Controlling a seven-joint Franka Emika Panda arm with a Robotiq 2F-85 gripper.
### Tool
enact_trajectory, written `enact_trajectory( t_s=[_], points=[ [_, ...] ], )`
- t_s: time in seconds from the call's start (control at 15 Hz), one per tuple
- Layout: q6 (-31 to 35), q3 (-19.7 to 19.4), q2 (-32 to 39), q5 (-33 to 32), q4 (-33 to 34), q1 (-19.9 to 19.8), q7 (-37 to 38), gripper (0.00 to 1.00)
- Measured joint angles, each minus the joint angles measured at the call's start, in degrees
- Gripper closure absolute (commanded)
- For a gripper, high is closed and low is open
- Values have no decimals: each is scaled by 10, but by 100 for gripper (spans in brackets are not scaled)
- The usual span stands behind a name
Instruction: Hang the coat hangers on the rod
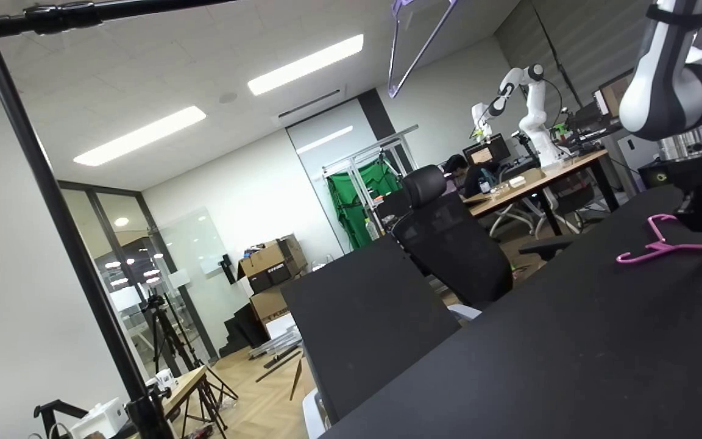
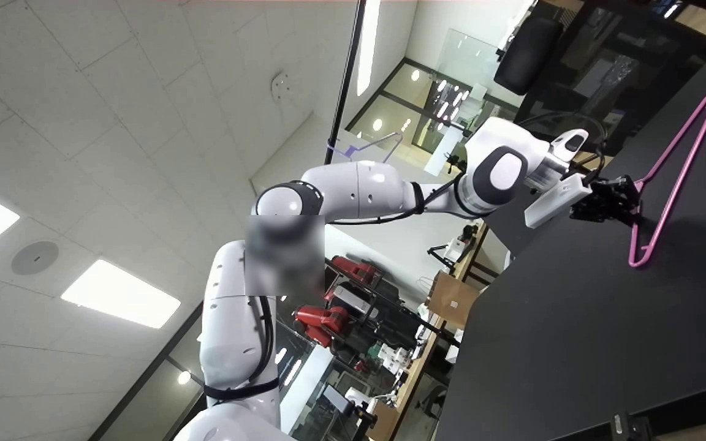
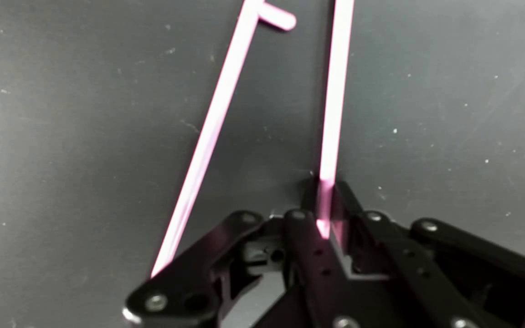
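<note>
On the black table (image 1: 509, 366) lies the pink hanger (image 1: 671, 247), seen in both exterior views. My gripper (image 2: 637, 214) reaches down to it and is shut on one sloping arm, close to the neck. In the wrist view the fingertips of my gripper (image 3: 327, 193) pinch a pink bar (image 3: 335, 91), while the hanger's second bar (image 3: 208, 132) runs free to the left. Its hook (image 1: 628, 259) points away from the gripper. Higher up, the purple hanger (image 2: 353, 150) hangs at the black rod (image 2: 345, 79); in an exterior view only the lower part of this purple hanger (image 1: 425, 46) shows.
A black upright post (image 1: 58, 207) carries the rod (image 1: 125, 9) well above the table. Beyond the table edge stand a black office chair (image 1: 454, 244) and a dark panel (image 1: 363, 317). The arm (image 2: 359, 190) stretches between the rod and the table.
</note>
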Motion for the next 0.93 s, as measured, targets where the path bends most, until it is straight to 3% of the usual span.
enact_trajectory(
  t_s=[0.2,0.47,0.67,0.93],
  points=[
    [-14,15,-1,0,1,-14,-13,97],
    [-73,100,-20,44,8,-92,-88,97],
    [-150,144,-35,108,27,-145,-136,97],
    [-277,172,-44,195,62,-191,-200,97]
  ],
)
